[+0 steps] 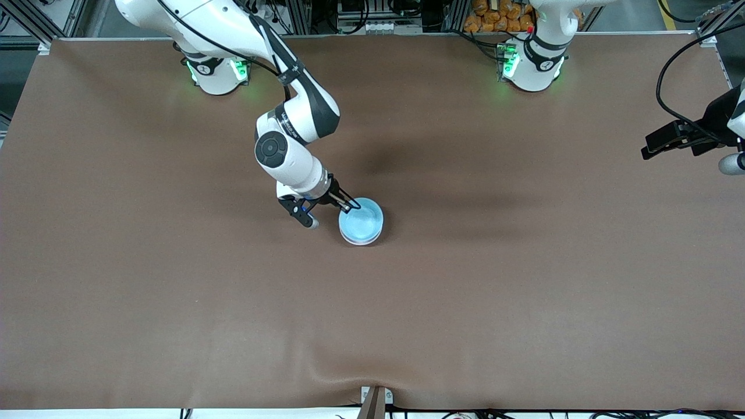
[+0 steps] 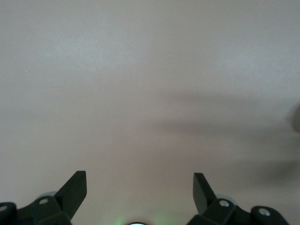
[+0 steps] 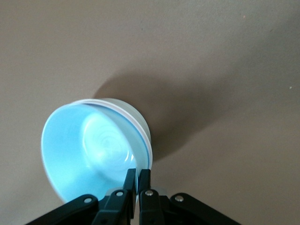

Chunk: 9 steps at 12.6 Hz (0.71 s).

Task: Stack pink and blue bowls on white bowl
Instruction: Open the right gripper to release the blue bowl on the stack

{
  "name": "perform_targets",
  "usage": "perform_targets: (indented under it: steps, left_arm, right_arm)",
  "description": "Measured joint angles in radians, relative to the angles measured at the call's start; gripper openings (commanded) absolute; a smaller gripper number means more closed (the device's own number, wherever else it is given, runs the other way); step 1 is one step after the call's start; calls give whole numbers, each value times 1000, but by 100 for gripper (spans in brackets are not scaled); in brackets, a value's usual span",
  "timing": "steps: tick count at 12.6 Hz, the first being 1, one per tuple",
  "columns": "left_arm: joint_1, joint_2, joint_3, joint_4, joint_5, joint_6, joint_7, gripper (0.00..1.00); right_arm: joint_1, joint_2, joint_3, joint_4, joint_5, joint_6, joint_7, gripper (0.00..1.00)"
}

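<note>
Table [image 1: 174, 302]: brown cloth cover, plain, with a small ripple at the camera edge (6 o'clock in the front view).
Room: metal framing and cables along the table's 12 o'clock edge.
Blue bowl [image 1: 361, 220]: near the table's middle, nested on a white bowl [image 3: 136, 121]; only the white rim and wall show beneath it.
Right gripper [image 1: 353, 205]: fingers [image 3: 130, 179] closed on the blue bowl's rim, at the bowl's 10 o'clock.
Left gripper [image 2: 139, 187]: fingers spread apart, holding nothing, waiting over bare table at its own end.
</note>
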Motion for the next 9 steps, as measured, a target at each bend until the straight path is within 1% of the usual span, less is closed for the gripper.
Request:
perform_targets:
  steps: [1, 4, 5, 7, 9]
  left_arm:
    - [0, 0, 0, 0, 0, 0, 0, 100]
    - [0, 0, 0, 0, 0, 0, 0, 100]
    - [-1, 1, 0, 0, 0, 0, 0, 100]
    - [-2, 1, -1, 0, 0, 0, 0, 100]
    - [-4, 1, -2, 0, 0, 0, 0, 100]
  right_arm:
    - [0, 0, -5, 0, 0, 0, 0, 100]
    - [0, 0, -16, 14, 0, -4, 1, 100]
    - [0, 0, -19, 31, 0, -25, 3, 100]
    - [-5, -1, -44, 106, 0, -155, 8, 100]
    - [-41, -5, -72, 226, -2, -346, 9, 100]
